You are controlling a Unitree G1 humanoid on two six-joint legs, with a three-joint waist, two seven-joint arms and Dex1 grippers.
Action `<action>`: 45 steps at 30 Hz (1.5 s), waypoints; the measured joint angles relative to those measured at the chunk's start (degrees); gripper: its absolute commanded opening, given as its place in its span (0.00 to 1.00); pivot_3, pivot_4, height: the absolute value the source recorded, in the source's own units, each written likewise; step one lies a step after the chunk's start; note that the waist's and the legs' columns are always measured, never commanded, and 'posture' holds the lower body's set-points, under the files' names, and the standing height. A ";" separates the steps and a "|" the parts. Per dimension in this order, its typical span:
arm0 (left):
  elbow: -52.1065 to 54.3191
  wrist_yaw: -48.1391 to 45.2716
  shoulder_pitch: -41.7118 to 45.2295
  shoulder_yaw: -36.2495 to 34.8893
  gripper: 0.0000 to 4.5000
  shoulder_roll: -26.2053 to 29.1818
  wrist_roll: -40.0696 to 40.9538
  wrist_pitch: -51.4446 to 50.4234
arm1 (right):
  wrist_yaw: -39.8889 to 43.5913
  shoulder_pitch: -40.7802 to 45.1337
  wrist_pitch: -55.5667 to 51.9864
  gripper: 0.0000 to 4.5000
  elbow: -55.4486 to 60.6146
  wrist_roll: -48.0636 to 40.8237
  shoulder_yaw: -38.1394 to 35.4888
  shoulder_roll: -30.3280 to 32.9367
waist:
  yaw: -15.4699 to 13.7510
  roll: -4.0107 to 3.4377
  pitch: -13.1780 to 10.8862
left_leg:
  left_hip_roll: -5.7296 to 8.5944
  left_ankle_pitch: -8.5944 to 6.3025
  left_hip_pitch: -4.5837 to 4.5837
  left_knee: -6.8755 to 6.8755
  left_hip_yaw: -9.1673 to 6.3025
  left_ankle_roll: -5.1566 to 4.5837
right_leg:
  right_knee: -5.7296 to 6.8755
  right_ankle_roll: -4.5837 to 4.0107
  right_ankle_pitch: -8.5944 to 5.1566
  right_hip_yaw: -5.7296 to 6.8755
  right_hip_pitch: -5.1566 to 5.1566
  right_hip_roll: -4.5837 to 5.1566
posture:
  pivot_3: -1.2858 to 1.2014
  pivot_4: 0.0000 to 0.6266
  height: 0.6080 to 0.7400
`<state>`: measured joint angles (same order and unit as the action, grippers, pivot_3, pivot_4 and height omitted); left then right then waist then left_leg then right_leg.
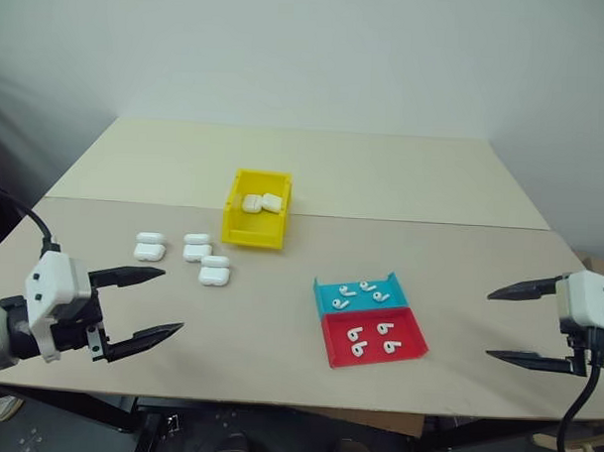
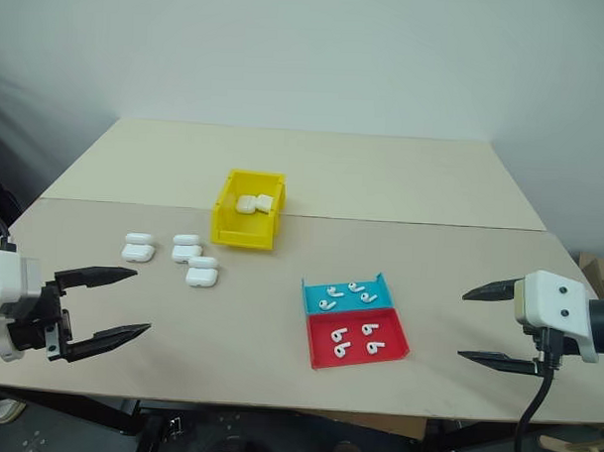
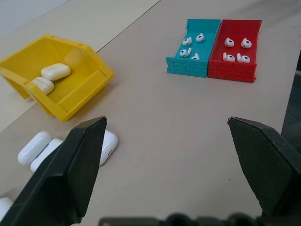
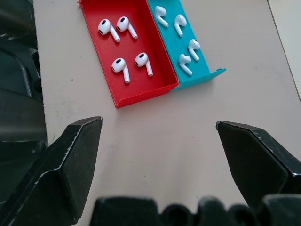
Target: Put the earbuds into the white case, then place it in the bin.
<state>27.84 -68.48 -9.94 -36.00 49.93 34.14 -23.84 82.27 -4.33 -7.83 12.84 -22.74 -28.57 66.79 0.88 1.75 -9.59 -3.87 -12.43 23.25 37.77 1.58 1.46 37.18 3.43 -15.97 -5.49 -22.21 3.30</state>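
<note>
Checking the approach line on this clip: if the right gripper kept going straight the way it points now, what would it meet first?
Probably bare table first. The open right gripper points down at the surface just short of the red tray, which holds four earbuds. How soon it touches is unclear.

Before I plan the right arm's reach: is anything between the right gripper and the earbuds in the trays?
Nothing visible. The right gripper, jaws open, hovers over the table's right part, and only bare table lies between it and the earbuds in the red tray and teal tray.
</note>
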 measured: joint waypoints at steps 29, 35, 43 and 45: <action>17.84 43.76 33.93 16.65 1.00 0.84 -4.65 -57.27 | -1.41 -0.02 -0.69 0.99 1.45 0.82 0.22 0.72 | -1.07 -0.03 0.03 | 0.09 0.05 -0.05 0.07 -0.15 -0.08 | 0.02 0.16 0.05 0.04 0.14 -0.04 | 0.52 0.24 1.00; 6.05 68.86 44.28 24.93 1.00 -11.31 0.88 -68.46 | -3.24 1.60 -1.65 0.99 1.39 1.31 2.56 0.71 | 0.52 0.09 0.00 | 0.12 0.02 0.13 0.04 -0.24 -0.09 | -0.01 0.11 0.12 -0.04 -0.01 -0.03 | 0.52 0.24 1.00; -17.51 111.67 60.95 30.49 1.00 -13.50 38.46 -68.45 | -5.60 1.65 -1.95 0.99 2.50 2.13 5.75 0.03 | -0.11 0.11 -0.03 | 0.20 -0.01 0.17 0.03 -0.34 -0.08 | 0.01 0.12 0.11 0.00 -0.04 0.07 | 0.52 0.24 1.00; -22.36 126.48 62.23 35.56 1.00 -9.67 55.21 -63.64 | -5.86 1.14 -1.99 0.99 2.61 2.36 5.72 0.02 | -0.01 0.11 -0.02 | 0.14 -0.03 0.15 0.02 -0.42 -0.04 | 0.05 0.11 0.12 -0.05 -0.09 0.10 | 0.52 0.24 1.00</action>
<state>5.48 57.99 52.29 -0.44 40.25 89.36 -87.48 76.41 -3.20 -9.82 15.45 -20.38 -22.85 66.81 0.87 1.85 -9.61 -3.73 -12.46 23.40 37.79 1.17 1.42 37.23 3.54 -15.85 -5.54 -22.30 3.41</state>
